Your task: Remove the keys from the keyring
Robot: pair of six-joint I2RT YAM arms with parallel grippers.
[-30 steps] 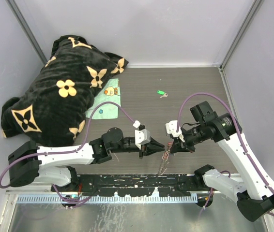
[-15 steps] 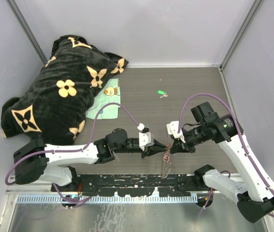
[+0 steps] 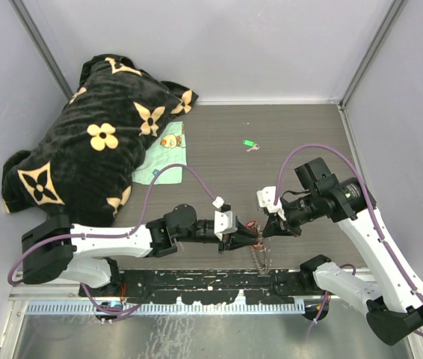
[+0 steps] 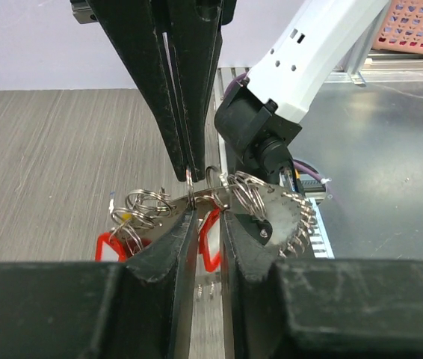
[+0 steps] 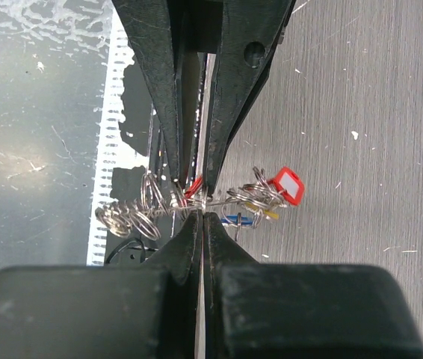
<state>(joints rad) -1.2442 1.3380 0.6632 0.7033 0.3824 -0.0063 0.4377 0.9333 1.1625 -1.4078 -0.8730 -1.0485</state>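
The keyring is a tangle of wire and small split rings held in the air between both grippers, near the table's front edge. My right gripper is shut on the keyring's wire; it also shows from above. My left gripper faces it from the left, its jaws a narrow gap apart with a red-tagged key between them. Another red tag, a blue one and a yellow one hang on the bunch. A second red tag shows at the left.
A loose green-tagged key lies on the table further back. A black flowered blanket and a green cloth fill the back left. The slotted rail runs along the front edge. A pink basket stands beyond the table.
My left gripper has moved down slightly at the hanging keyring, its jaws now around a red tag. The right gripper has held the keyring almost still.
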